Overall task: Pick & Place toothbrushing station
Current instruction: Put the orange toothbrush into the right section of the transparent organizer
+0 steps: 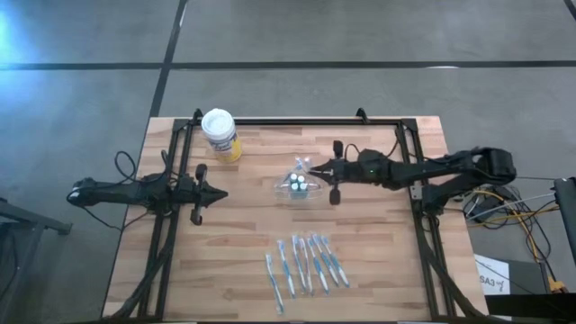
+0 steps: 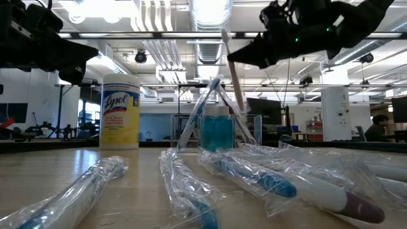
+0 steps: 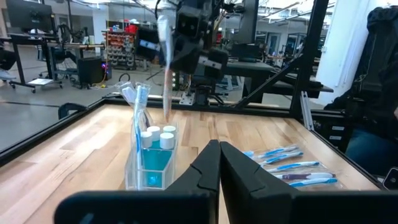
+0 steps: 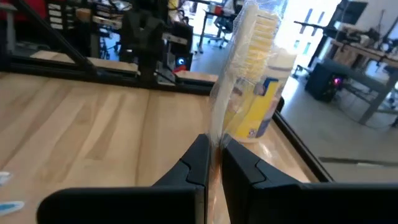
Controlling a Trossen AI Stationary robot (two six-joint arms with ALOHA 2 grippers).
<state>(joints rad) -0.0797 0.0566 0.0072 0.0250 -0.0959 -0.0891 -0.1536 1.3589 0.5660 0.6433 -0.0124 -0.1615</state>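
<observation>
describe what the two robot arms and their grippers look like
Both arms are dark, near-black, slim and jointed. The left gripper and right gripper each end in two tapered black fingers with angular, wedge-like tips. The right arm shows a small green light on its wrist, and dark cables loop at each arm's base.

A light wooden table (image 1: 378, 261) carries a yellow Lysol canister (image 1: 220, 134), a clear toothbrush holder (image 1: 298, 186) mid-table, and a row of wrapped toothbrushes (image 1: 304, 264) near its front edge.
</observation>
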